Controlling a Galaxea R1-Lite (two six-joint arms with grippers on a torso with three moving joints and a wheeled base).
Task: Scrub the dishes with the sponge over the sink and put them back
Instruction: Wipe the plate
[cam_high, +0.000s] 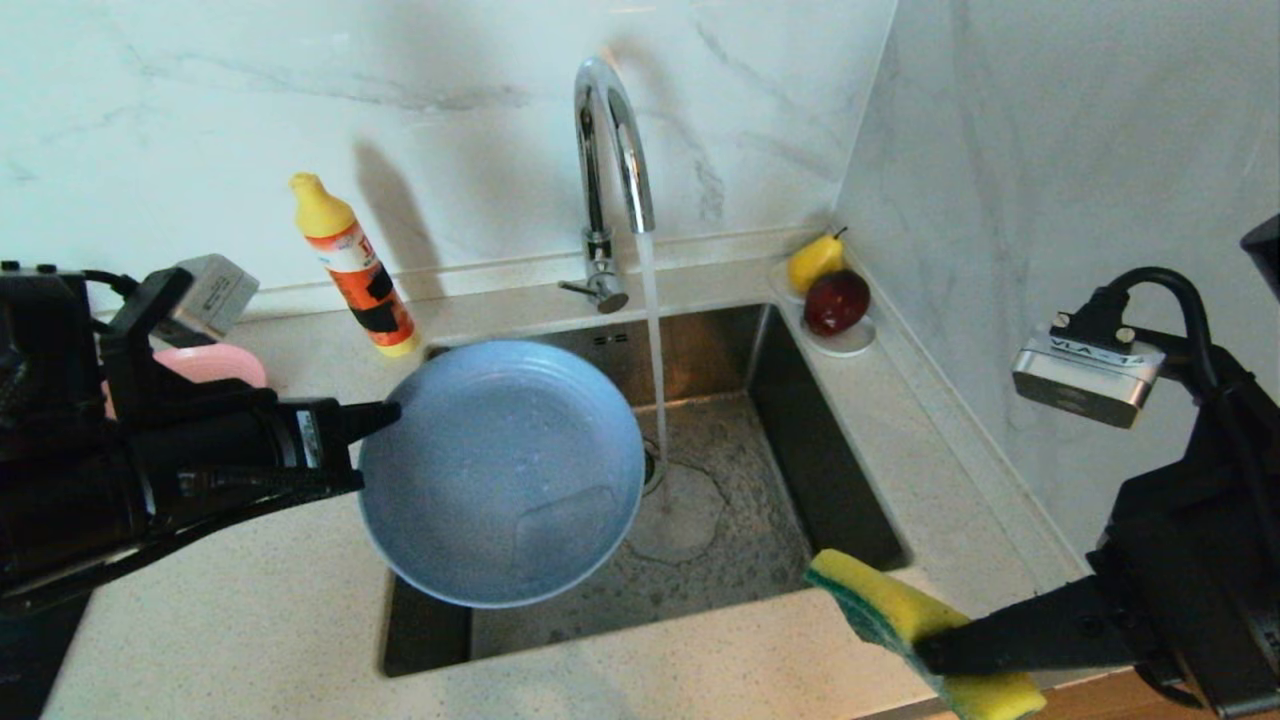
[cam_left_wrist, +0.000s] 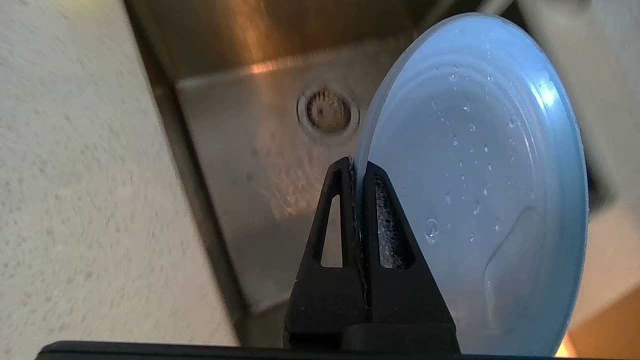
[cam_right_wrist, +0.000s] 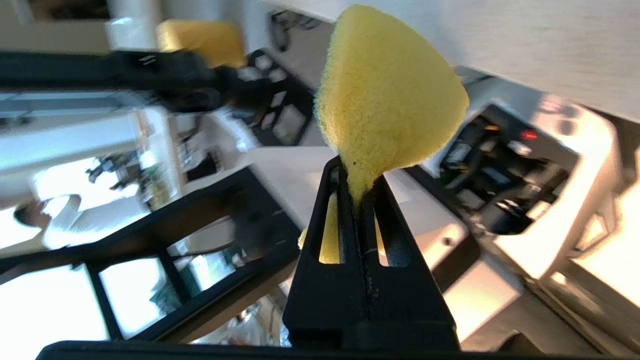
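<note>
My left gripper (cam_high: 385, 412) (cam_left_wrist: 356, 167) is shut on the rim of the light blue plate (cam_high: 500, 472) (cam_left_wrist: 475, 190), which hangs tilted over the left half of the sink (cam_high: 820, 450) (cam_left_wrist: 260, 165), wet with droplets. My right gripper (cam_high: 925, 655) (cam_right_wrist: 357, 192) is shut on the yellow sponge (cam_high: 880, 600) (cam_right_wrist: 387, 90), green layer underneath, above the counter's front edge right of the basin. A pink plate (cam_high: 215, 362) peeks out on the counter behind the left arm. The bowl is out of view.
Water runs from the chrome gooseneck tap (cam_high: 610, 150) onto the drain (cam_left_wrist: 327, 111). An orange detergent bottle (cam_high: 355, 265) stands left of the tap. A white saucer (cam_high: 845, 340) with a yellow pear (cam_high: 815, 260) and a red fruit (cam_high: 836, 302) sits in the back right corner.
</note>
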